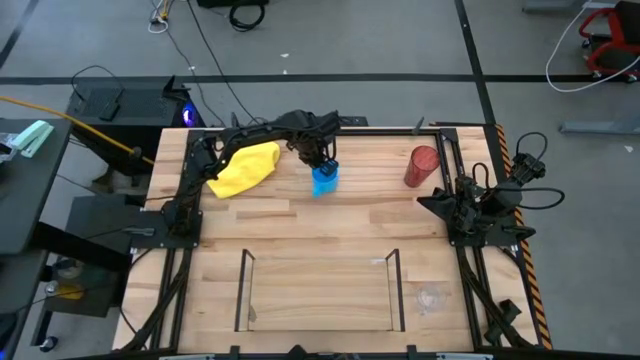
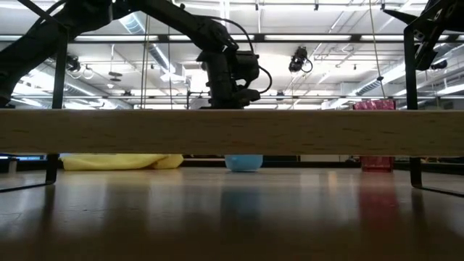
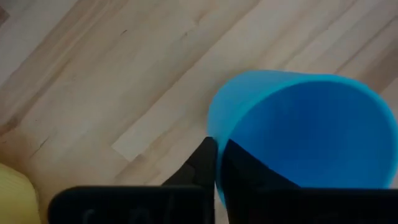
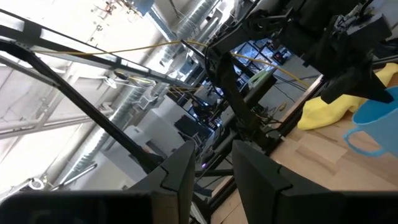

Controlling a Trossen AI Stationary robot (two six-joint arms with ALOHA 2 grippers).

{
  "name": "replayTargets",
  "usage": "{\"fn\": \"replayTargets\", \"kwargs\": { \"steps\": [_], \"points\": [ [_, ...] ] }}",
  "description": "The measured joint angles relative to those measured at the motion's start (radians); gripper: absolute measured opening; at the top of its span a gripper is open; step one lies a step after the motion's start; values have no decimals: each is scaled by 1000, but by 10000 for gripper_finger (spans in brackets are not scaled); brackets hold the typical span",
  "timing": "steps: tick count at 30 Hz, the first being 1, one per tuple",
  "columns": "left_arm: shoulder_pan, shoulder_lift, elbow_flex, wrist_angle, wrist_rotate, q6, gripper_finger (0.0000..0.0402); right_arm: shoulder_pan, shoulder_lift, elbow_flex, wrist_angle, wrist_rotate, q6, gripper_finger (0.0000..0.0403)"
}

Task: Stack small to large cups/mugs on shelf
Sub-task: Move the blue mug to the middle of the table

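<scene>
The bright blue mug stands on the table at the far middle, and its base shows in the low view. My left gripper reaches down on it from above and is shut on its wall. The dark red tumbler stands upright at the far right. The tiny clear cup stands at the near right, beside the shelf. My right gripper waits at the table's right side, slightly open and empty. My left gripper holds the blue mug by its rim, with one finger outside the wall and the other inside the hollow. The fingers come from above, pointing down. The mug is upright, and its base seems to rest on the table.
A yellow cloth lies at the far left, close to the mug. The shelf's wood plank crosses the low view and hides the mug's upper part. Black frame rails run along both table sides.
</scene>
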Motion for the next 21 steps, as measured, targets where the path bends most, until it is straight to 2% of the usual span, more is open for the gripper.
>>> {"fn": "replayTargets", "kwargs": {
  "steps": [5, 10, 21],
  "points": [
    [-12, 0, 0, -3, -1, -52, 21, 0, 0, 0, 0, 0, 0, 115],
    [-43, 0, 0, -41, -2, -77, 12, 0, 0, 0, 0, 0, 6, 115],
    [-182, -17, 7, -136, -37, -168, 12, 0, 1, 0, 1, 0, 114, 115]
  ]
}}
